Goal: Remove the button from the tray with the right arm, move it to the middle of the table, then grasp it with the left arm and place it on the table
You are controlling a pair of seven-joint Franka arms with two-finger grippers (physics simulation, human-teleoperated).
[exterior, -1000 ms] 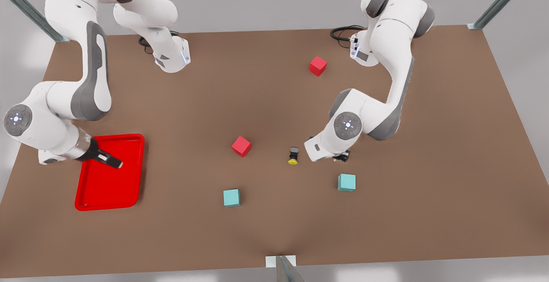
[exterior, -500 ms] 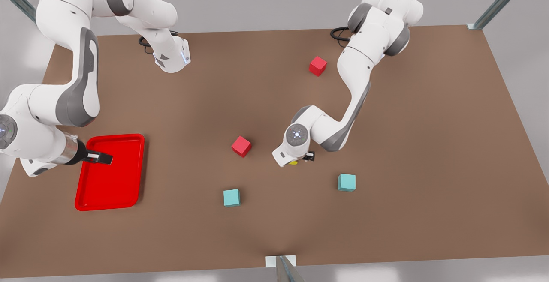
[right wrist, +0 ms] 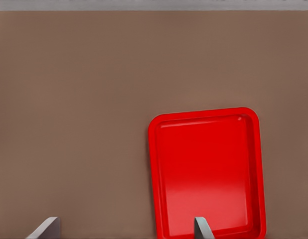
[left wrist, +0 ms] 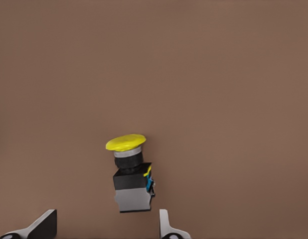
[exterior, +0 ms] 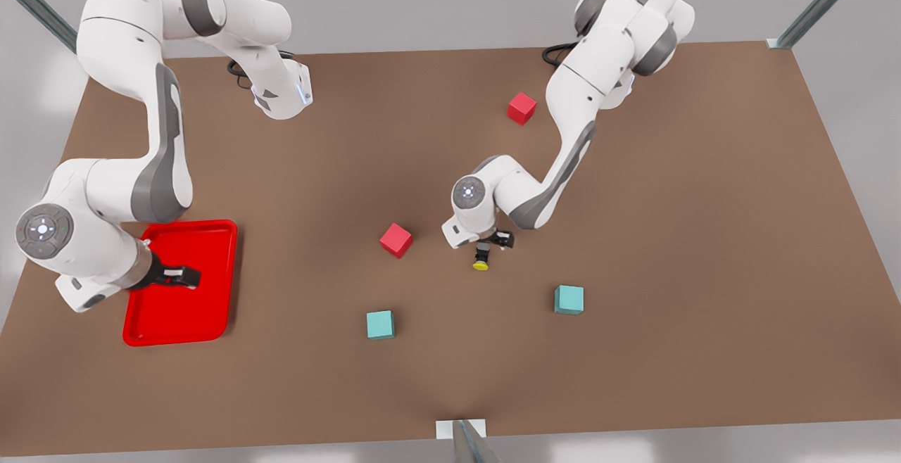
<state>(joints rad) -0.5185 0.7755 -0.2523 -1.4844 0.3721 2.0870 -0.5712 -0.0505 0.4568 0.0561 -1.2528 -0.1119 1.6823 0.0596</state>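
glossy red plastic tray, matte brown table, button w/ smooth yellow cap

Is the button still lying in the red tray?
No, the button sits on the table below the left gripper; the tray holds nothing.

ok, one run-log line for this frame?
left gripper: open, over small yellow-capped dark grey button | button: mid brown table | right gripper: open, over glossy red tray
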